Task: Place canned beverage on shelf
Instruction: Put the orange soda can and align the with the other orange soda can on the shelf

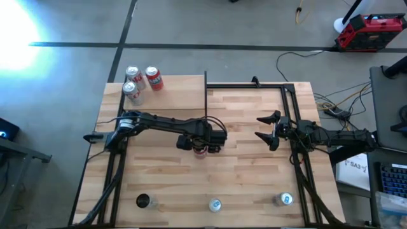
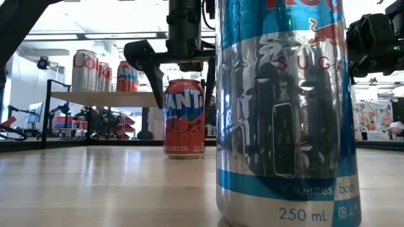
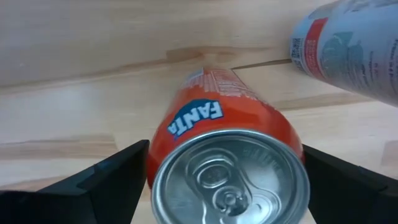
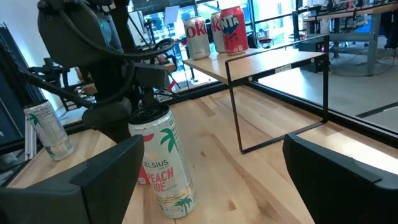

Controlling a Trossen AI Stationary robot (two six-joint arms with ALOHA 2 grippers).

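Observation:
An orange Fanta can (image 3: pixel 217 118) stands upright on the striped tabletop near the middle; it also shows in the low view (image 2: pixel 184 120). My left gripper (image 1: pixel 200 142) is right above it, open, pointing down. Its fingers (image 3: pixel 118 171) stand on either side of the can's upper part, and a gap shows beside one finger in the low view. The shelf (image 1: pixel 172 95), a pale board on a thin black frame, stands at the far left and carries three cans (image 1: pixel 141 81). My right gripper (image 1: pixel 265 130) waits open and empty at the right.
A white Celsius can (image 4: pixel 163 162) stands close beside the Fanta can, on the side toward my right gripper. Three more cans stand along the near edge, one a tall blue and silver can (image 2: pixel 284 113) close to the low camera. The shelf's black frame (image 4: pixel 233 99) rises from the table.

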